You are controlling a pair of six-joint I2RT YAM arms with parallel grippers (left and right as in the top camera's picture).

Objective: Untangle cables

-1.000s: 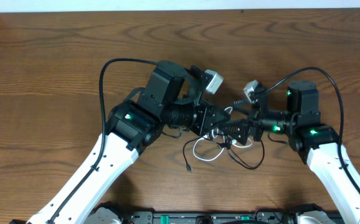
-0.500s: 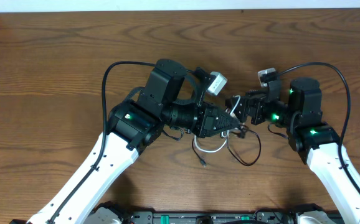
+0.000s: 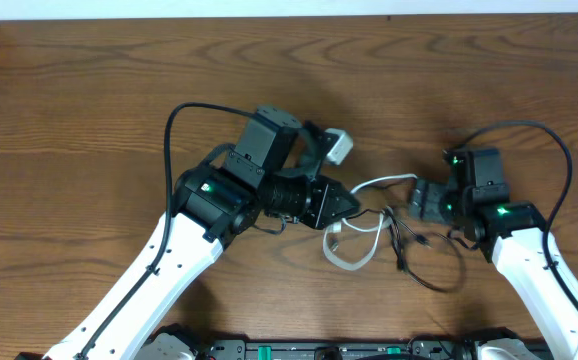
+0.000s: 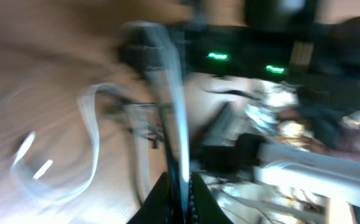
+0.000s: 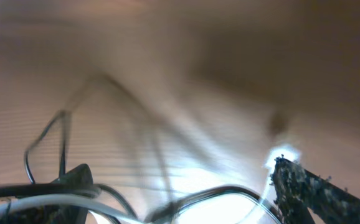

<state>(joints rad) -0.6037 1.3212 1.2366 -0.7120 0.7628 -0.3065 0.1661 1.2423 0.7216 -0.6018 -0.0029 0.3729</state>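
Tangled white cable (image 3: 384, 181) and thin black cable (image 3: 401, 228) on wooden table (image 3: 69, 100) between left gripper (image 3: 354, 207), clamped on white strand, and right gripper (image 3: 419, 200), jaws apart; wrist views badly blurred.

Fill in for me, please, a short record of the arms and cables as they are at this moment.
left gripper: shut on the white cable, which passes between its fingers in the left wrist view
right gripper: at the far end of that cable; open, its wrist view is blurred
white cable: spans from one gripper to the other; a white loop lies below the left gripper
black cable: thin loop on the table, below the right gripper
tangle: black and white strands cross between the grippers
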